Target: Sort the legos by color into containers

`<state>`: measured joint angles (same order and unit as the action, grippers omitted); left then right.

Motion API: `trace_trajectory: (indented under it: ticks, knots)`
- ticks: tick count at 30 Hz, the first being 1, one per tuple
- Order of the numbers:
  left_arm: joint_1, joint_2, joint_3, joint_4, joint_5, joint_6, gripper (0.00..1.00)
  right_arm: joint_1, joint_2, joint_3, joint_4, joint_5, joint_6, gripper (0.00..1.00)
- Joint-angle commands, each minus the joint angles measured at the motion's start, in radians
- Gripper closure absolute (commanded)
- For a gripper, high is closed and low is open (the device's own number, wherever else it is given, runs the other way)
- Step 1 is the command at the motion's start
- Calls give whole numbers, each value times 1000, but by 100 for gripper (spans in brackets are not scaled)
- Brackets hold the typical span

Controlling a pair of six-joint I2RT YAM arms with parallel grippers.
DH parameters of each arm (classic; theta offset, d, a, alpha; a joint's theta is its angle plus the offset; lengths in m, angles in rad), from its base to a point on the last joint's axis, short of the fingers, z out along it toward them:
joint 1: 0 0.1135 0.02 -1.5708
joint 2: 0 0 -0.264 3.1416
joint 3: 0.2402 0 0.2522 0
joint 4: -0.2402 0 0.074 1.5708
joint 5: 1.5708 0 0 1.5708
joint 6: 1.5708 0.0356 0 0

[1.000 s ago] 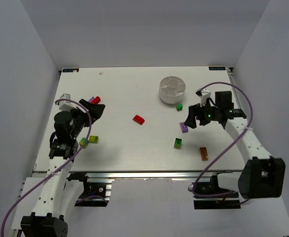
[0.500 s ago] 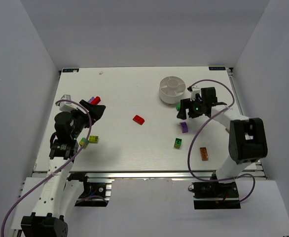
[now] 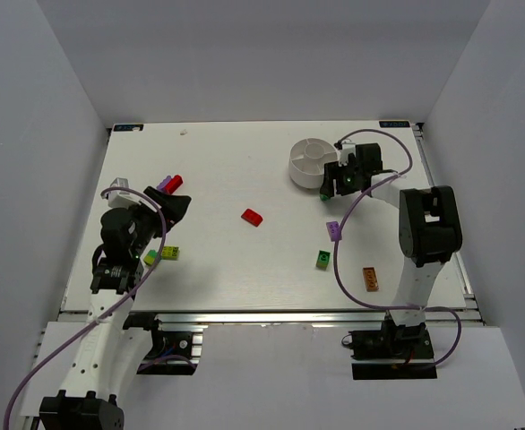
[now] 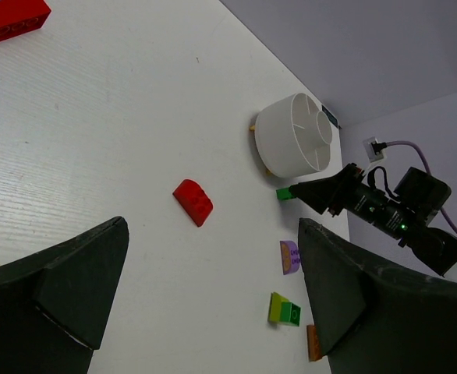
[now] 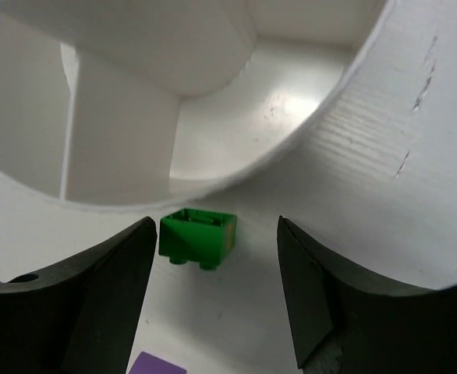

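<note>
On the white table nine legos lie loose: two red, two purple, two yellow-green, one orange, one small green, and one that is half green, half yellow-green. Nearest the arms is the orange brick, and just beyond it the green and yellow-green brick. At about the same depth on the left, the two yellow-green bricks sit close together beside the left arm. Farther on come a purple brick and a red brick near the middle. The left gripper hangs above the table with its fingers spread wide and nothing between them. Beyond it the second purple brick and second red brick lie just beside each other. On the far right stands one round white dish with wedge compartments around a small centre well; all nine bricks lie outside it. The small green brick rests on the table against the dish's outer wall. The right gripper is down around this brick, one finger on each side, released and apart from it.
</note>
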<state>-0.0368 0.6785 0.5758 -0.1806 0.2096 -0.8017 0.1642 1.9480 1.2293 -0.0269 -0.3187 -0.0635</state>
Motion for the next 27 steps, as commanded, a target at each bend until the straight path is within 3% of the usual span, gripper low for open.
trace_trajectory:
  ticks: [1, 6, 22, 27]
  knots:
    - [-2, 0, -2, 3, -19, -4, 2, 15, 14, 61, 53, 7, -15, 32]
    - [-2, 6, 2, 4, -21, -4, 2, 24, 28, 58, 45, 3, -13, 38]
    - [-2, 20, 12, 23, -3, -4, 2, 29, 9, 12, 28, 21, -9, 40]
    - [-2, -7, 10, 12, -12, -11, 2, 29, 5, 6, 28, 7, -25, 53]
